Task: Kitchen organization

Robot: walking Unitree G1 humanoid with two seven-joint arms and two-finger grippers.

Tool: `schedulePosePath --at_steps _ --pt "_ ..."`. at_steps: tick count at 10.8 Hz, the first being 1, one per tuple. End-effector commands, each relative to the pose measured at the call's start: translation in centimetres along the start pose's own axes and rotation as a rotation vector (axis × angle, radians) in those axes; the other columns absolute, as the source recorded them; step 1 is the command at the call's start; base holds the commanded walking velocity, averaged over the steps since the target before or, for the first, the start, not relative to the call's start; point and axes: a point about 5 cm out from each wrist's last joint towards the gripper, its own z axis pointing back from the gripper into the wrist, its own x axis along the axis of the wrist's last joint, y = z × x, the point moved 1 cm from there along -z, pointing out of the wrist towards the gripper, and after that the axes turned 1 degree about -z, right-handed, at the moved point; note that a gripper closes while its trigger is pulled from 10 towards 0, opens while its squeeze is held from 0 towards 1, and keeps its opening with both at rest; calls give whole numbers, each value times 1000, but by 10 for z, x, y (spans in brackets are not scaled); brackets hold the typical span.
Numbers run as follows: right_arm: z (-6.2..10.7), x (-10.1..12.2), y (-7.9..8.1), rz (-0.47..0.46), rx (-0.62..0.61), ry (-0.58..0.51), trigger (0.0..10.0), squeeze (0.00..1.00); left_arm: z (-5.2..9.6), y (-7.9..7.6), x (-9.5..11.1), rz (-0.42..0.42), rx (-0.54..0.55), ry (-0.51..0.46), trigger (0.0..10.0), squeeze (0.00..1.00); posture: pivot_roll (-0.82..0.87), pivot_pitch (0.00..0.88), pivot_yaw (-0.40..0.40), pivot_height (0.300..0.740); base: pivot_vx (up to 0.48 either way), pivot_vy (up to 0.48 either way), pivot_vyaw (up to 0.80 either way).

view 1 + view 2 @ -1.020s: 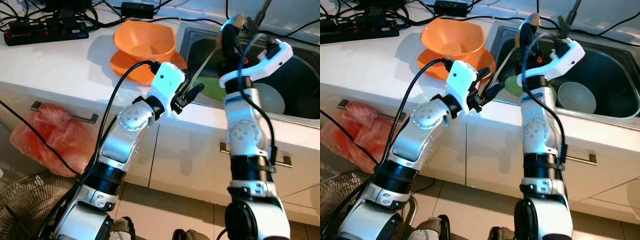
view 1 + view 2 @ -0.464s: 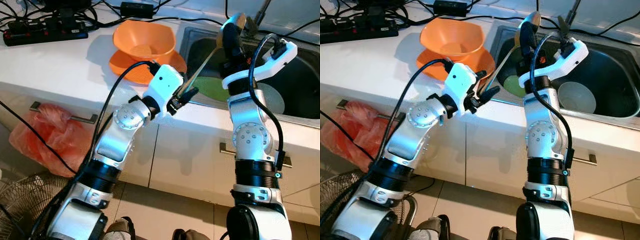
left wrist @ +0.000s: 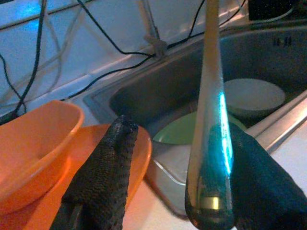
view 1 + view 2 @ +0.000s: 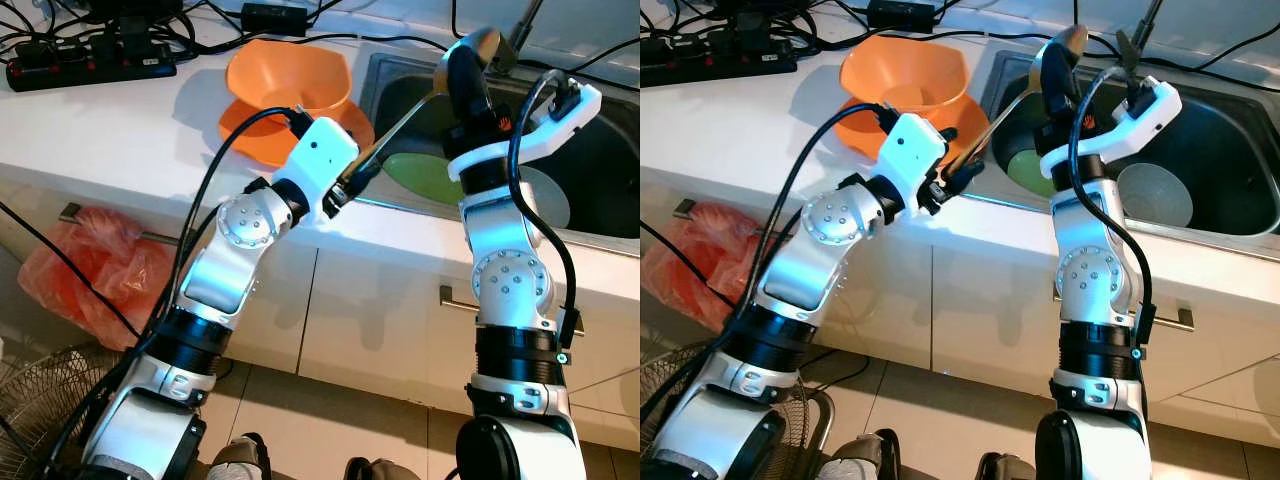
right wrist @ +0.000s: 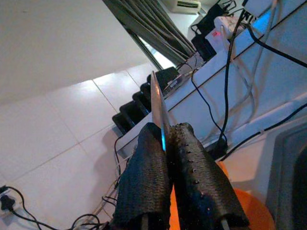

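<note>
A long metal spoon point(image 4: 405, 120) slants over the sink's left edge. My right gripper point(image 4: 462, 70) is raised above the sink and shut on the spoon's upper end, the thin metal pinched between its pads point(image 5: 158, 163). The spoon's handle point(image 3: 211, 120) runs down between the spread fingers of my left gripper point(image 4: 352, 182), which is open at the counter's edge; the handle lies close to one finger point(image 3: 249, 177). An orange bowl point(image 4: 290, 80) sits on an orange plate point(image 4: 250, 135) on the white counter, just behind my left gripper.
The steel sink point(image 4: 600, 240) holds a green plate point(image 4: 425, 175) and a white bowl point(image 4: 1155, 195). A black power strip point(image 4: 90, 65) with cables lies at the counter's back left. Below hang cabinet doors, a red plastic bag point(image 4: 100, 270) and a wire fan point(image 4: 40, 400).
My left gripper has moved slightly left along the spoon's handle toward the orange plate. My right arm shifted slightly right, still holding the spoon.
</note>
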Motion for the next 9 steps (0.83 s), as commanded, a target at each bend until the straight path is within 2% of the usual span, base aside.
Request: schedulePosePath --at_steps 1,6,8,9 --pt "2 9 0 5 3 -23 10000 0 0 11 6 -20 41 -2 10000 0 66 125 -68 740 0 0 0" --pt "6 8 4 -33 35 -1 10000 0 3 38 -8 -1 218 101 10000 0 66 125 -69 740 0 0 0" --pt "6 6 6 -42 44 7 10000 0 3 40 -10 7 247 116 10000 0 66 123 -70 740 0 0 0" --pt "7 6 5 -43 35 7 10000 0 2 36 -10 13 236 110 10000 0 66 120 -72 740 0 0 0"
